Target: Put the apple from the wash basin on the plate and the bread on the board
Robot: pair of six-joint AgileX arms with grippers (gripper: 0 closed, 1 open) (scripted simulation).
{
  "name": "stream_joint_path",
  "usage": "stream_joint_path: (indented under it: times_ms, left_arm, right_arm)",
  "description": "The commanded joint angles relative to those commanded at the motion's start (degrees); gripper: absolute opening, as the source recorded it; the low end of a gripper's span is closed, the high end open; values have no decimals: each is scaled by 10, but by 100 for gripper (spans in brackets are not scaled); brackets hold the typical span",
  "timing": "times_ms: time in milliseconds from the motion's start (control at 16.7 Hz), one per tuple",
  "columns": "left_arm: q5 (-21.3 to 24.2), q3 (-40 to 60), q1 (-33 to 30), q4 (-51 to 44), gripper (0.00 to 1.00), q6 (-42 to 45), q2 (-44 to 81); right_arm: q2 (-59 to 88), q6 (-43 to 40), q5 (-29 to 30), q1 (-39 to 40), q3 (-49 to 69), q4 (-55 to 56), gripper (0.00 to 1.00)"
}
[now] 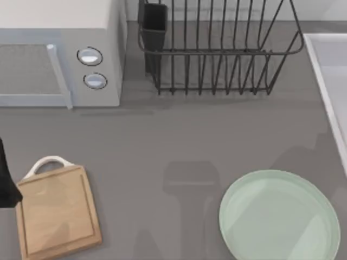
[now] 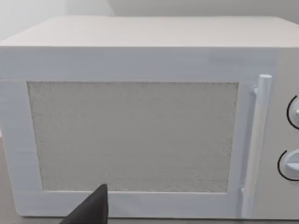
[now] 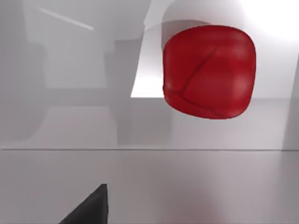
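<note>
Apple (image 3: 209,72) sits on the pale floor of the wash basin (image 1: 331,70) in my right wrist view, roundish and blocky with no clear long axis, a dark crease running diagonally across its face; one dark fingertip (image 3: 91,207) of my right gripper shows near it, spread or pressed together I cannot tell. Left arm (image 1: 6,179) is at the table's left edge beside the board (image 1: 57,214), whose long axis runs near-to-far with the white loop handle toward the microwave (image 2: 140,121) my left wrist camera faces. Grey table (image 1: 162,141), plate (image 1: 279,216) bare at front right, black wire rack (image 1: 217,49) at the back.
</note>
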Motion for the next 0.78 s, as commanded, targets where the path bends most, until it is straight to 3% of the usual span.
stream_joint_path:
  times_ms: [360,780]
  left_arm:
    - [0,0,0,0,100,0,0]
    - [0,0,0,0,100,0,0]
  right_arm:
    - [16,1,0,3,-11,23,100]
    - [133,2,1,1,-80,222,100]
